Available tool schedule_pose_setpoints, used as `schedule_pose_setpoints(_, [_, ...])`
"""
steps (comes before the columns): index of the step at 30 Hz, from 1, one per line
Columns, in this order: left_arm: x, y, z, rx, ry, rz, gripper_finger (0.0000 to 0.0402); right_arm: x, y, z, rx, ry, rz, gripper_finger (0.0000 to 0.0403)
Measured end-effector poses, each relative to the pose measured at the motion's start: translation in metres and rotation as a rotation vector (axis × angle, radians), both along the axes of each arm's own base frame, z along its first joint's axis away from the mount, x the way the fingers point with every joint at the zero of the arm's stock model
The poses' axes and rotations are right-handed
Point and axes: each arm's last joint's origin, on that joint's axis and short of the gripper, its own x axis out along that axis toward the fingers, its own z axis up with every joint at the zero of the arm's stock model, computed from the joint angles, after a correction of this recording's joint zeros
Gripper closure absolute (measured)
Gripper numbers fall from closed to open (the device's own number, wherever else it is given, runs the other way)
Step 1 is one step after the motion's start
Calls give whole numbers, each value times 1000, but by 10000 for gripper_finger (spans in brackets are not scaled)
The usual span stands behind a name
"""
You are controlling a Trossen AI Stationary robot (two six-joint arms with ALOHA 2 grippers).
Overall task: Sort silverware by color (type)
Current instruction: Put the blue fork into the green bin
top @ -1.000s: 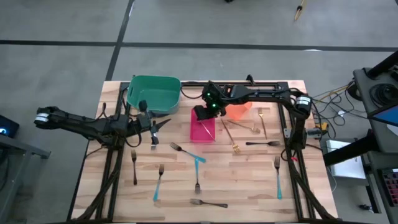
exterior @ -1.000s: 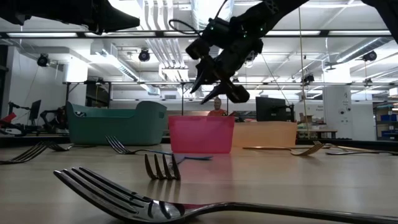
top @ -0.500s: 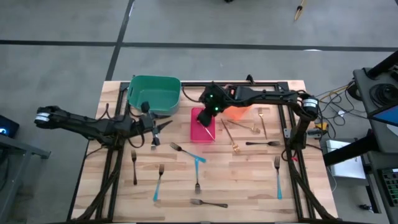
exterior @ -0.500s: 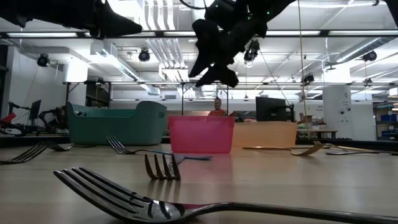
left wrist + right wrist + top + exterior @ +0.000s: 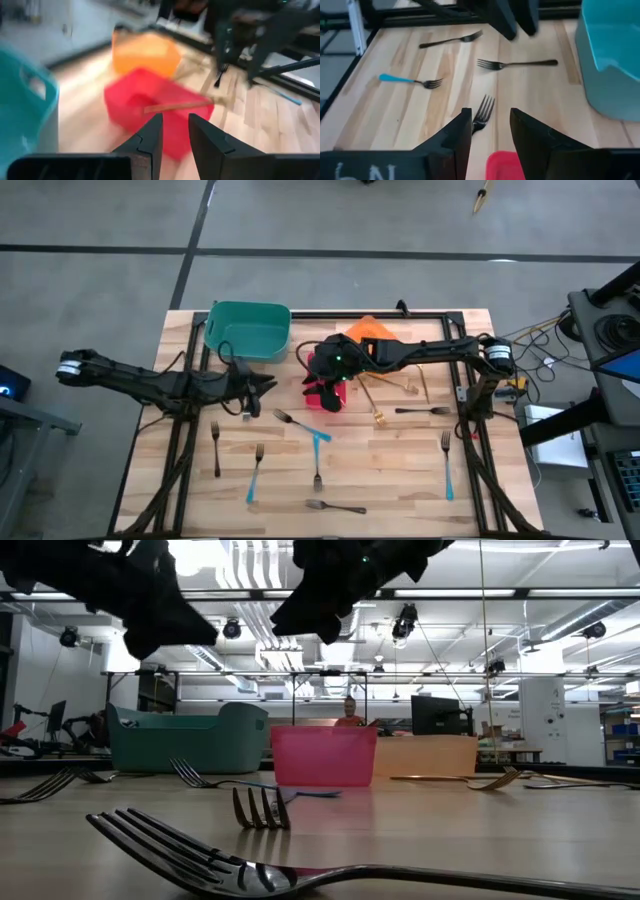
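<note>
Several forks lie flat on the wooden table: gold ones (image 5: pixel 372 398) at the right, a plain silver one (image 5: pixel 288 418), dark ones (image 5: pixel 215 448) and light-blue-handled ones (image 5: pixel 256 477) toward the near edge. A gold fork (image 5: pixel 175 106) lies in the red bin (image 5: pixel 333 402). My right gripper (image 5: pixel 320 386) hangs over that bin, open and empty (image 5: pixel 490 112). My left gripper (image 5: pixel 265 388) hovers just left of the bin. Its fingers stand a narrow gap apart with nothing between them (image 5: pixel 175 117).
A teal bin (image 5: pixel 248 330) stands at the far left. An orange bin (image 5: pixel 365 330) shows behind my right arm, beyond the red one. The two grippers are close together above the table's middle. The forks are scattered over the near half.
My right gripper has risen and swung toward the near edge over the red bin, rolling about its own line. My left gripper has sunk a little and rolled as well, staying left of the red bin.
</note>
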Motion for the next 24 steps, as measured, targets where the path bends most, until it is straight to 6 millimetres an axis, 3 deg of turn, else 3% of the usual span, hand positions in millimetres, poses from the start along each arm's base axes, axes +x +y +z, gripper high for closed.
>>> schedule_pose_setpoints(7, [-6,-3,-4,-278,138,-15,328,0,7,0,-82,-28,84,303])
schedule_pose_setpoints(17, [-8,-18,-2,-454,170,-111,328,-9,10,-20,-47,-59,176,330])
schedule_pose_setpoints(24, [-16,-33,-8,-596,227,-97,328,-30,12,-6,-97,-140,163,333])
